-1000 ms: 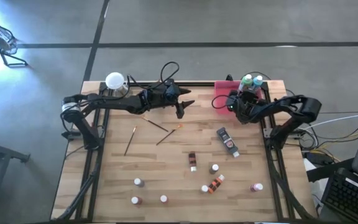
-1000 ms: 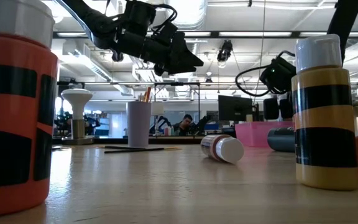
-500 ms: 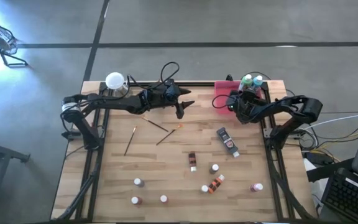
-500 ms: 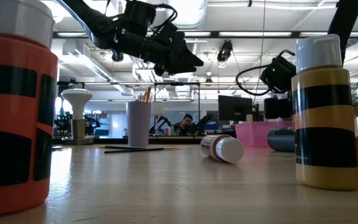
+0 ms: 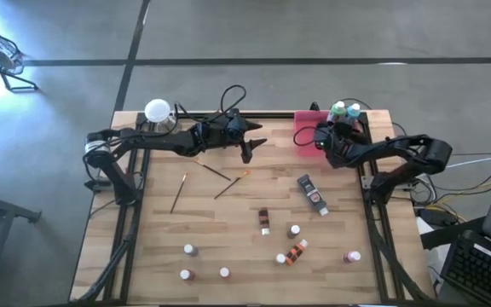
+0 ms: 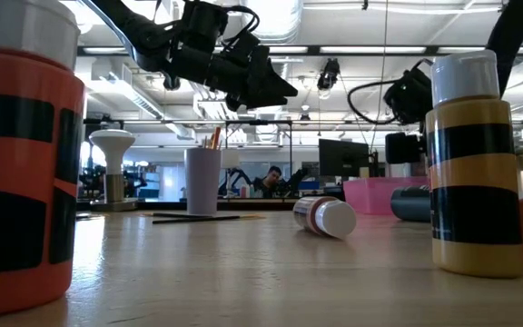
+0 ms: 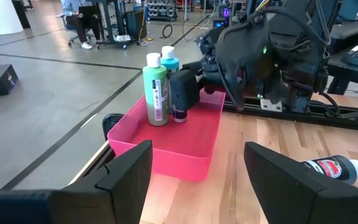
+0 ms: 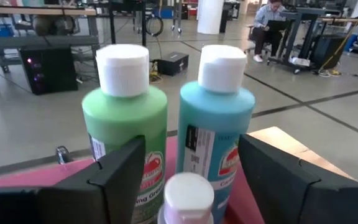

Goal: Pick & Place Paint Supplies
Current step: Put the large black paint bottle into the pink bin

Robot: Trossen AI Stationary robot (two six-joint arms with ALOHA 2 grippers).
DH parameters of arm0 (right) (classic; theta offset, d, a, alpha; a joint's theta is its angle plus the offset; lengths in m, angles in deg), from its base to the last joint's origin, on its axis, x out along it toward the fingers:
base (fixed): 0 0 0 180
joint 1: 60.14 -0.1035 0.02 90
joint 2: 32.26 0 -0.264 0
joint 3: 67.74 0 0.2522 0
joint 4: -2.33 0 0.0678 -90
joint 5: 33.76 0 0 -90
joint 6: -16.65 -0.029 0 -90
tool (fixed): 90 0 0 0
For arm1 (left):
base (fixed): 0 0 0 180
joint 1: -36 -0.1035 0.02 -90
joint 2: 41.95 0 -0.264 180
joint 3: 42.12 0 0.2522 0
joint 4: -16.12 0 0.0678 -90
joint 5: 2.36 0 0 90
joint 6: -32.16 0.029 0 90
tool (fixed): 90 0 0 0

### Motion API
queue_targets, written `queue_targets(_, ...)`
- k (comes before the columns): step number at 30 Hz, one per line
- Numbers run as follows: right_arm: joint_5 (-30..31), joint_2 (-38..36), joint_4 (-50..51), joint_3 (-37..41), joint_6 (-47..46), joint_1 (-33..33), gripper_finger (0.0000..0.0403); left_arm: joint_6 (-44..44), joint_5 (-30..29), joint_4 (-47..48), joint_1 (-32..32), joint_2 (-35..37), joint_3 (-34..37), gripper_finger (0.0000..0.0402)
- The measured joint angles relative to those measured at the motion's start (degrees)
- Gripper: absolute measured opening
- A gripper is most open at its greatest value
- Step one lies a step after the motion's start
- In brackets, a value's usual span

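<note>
high view: the left gripper (image 5: 247, 155) hangs over the far middle of the wooden counter (image 5: 152, 247), with thin brushes (image 5: 216, 173) lying just near of it. the right gripper (image 5: 320, 141) sits over the pink tray (image 5: 303, 130) at the far right, beside the green bottle (image 5: 339, 110) and blue bottle (image 5: 354, 110). a dark tube (image 5: 312, 194) lies right of centre, and small white-capped bottles (image 5: 295, 230) are scattered along the near side.

low view: a lilac cup (image 6: 202, 181) holding brushes stands just left of centre, and a bottle lies on its side mid-counter.

left wrist view: the left gripper's fingers (image 7: 128, 168) stand wide apart, holding nothing.

right wrist view: the right gripper's fingers (image 8: 114, 173) are spread wide around a small white-capped bottle (image 8: 188, 196) standing in the tray, not touching it.
</note>
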Motion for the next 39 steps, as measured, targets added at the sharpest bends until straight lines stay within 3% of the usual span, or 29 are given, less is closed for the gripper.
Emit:
queue_targets(8,-0.8,-7.7,0.0,0.0,8.5,-1.0,0.0281,0.0,0.0,0.0,0.0,0.0,0.0,0.0259)
queue_targets(17,-2.4,-20.2,0.0,0.0,19.6,-7.4,0.0293,-0.2,0.2,0.2,0.0,0.0,0.0,0.0259)
queue_targets(24,-2.5,-27.4,0.0,-2.5,33.0,-16.8,0.0278,-0.2,0.3,1.1,0.0,0.0,0.0,0.0259)
queue_targets(30,-6.9,-29.9,0.2,-7.7,46.1,-26.3,0.0253,-0.3,0.3,2.3,0.0,0.0,0.0,0.0259)
queue_targets(35,-8.2,-30.0,1.4,-13.6,52.2,-35.0,0.0234,-2.0,0.3,4.5,0.0,0.0,0.0,0.0259)
queue_targets(39,-8.4,-29.2,8.1,-19.1,52.5,-41.8,0.0222,-2.8,0.3,5.4,0.0,0.0,0.0,0.0259)
